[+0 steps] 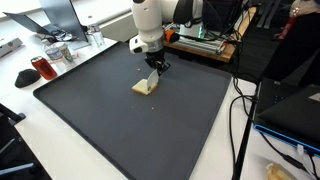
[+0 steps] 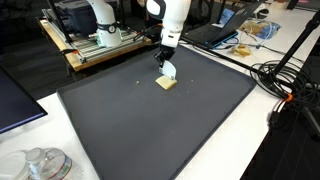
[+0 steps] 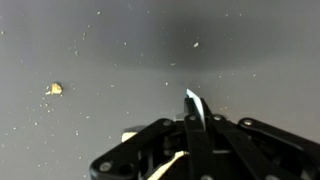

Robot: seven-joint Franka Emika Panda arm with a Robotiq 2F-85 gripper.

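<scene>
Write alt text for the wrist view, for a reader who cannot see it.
The robot's hand is shut on a thin white tool whose pointed tip sticks out over a dark grey mat. Pale specks dot the mat, and a yellowish crumb lies near the picture's left edge.

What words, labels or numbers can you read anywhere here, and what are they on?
None can be read.
Red container: any print is too small and blurred.
Black mat, tan piece, gripper and the white tool it holds: no writing shows.
</scene>
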